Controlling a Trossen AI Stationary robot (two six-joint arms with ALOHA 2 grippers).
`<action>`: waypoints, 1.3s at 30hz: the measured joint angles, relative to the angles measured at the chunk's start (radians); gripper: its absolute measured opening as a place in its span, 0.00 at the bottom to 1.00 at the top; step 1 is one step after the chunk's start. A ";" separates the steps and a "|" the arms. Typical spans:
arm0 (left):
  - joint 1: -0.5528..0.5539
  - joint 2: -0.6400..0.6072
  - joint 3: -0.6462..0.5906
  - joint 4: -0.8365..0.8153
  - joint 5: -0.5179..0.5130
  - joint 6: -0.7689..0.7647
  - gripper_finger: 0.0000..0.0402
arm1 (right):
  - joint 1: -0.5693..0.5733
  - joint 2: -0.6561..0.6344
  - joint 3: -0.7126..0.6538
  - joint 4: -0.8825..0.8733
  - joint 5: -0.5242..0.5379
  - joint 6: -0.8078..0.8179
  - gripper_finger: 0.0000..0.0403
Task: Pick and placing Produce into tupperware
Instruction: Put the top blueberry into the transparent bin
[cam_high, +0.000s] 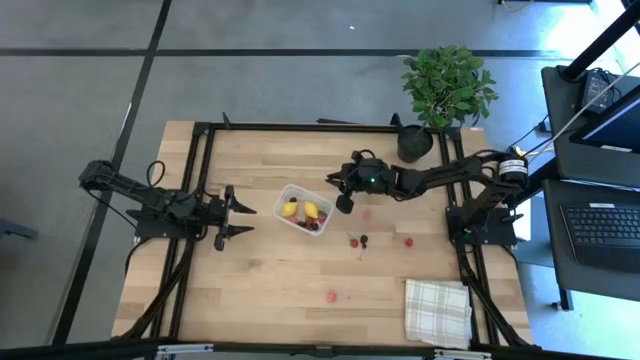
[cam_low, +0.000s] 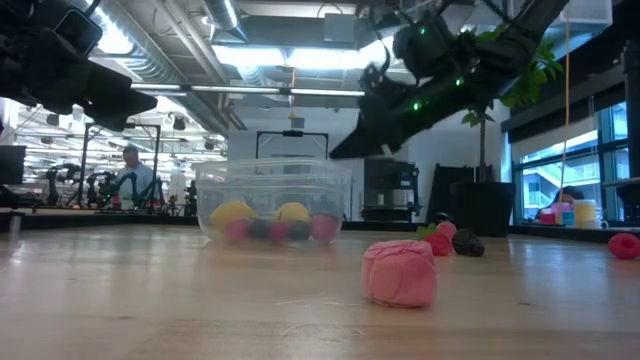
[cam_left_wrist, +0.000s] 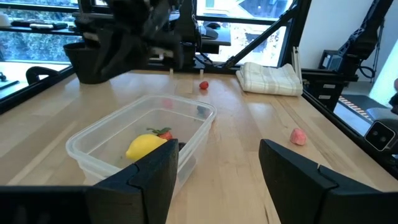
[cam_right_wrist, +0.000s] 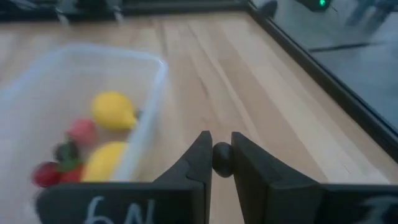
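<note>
The clear tupperware (cam_high: 305, 212) stands mid-table and holds two yellow lemon-shaped pieces (cam_right_wrist: 114, 110) and some red and dark berries (cam_low: 280, 230). My right gripper (cam_high: 345, 203) hangs above the table just right of the tub, shut on a small dark berry (cam_right_wrist: 222, 158). Loose produce lies on the wood: a red berry (cam_high: 353, 241), a dark one (cam_high: 364, 240), another red one (cam_high: 408, 241) and a pink piece (cam_high: 331, 296). My left gripper (cam_high: 235, 213) waits open left of the tub, with nothing between its fingers. My right gripper pinches the dark berry (cam_right_wrist: 222, 158) between its two fingertips (cam_right_wrist: 200, 155), one on each side of the ball. The fingers slant down from the table's right side toward the tub. The berry is lifted clear of the table, beside the tub's right rim.
A checked white cloth (cam_high: 437, 311) lies at the near right corner. A potted green plant (cam_high: 440, 95) stands at the far right edge. Black frame rails (cam_high: 200, 180) run along the table's sides. Bare wood shows near the front left.
</note>
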 joint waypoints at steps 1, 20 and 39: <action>0.000 0.000 0.000 0.000 0.000 0.000 0.54 | 0.011 -0.010 0.002 0.001 0.000 -0.001 0.12; 0.000 0.000 0.000 0.000 0.000 0.003 0.54 | 0.208 0.091 0.482 -0.504 -0.001 -0.027 0.14; 0.000 0.000 0.000 0.000 0.000 0.002 0.54 | 0.231 0.225 0.524 -0.750 0.000 0.082 0.14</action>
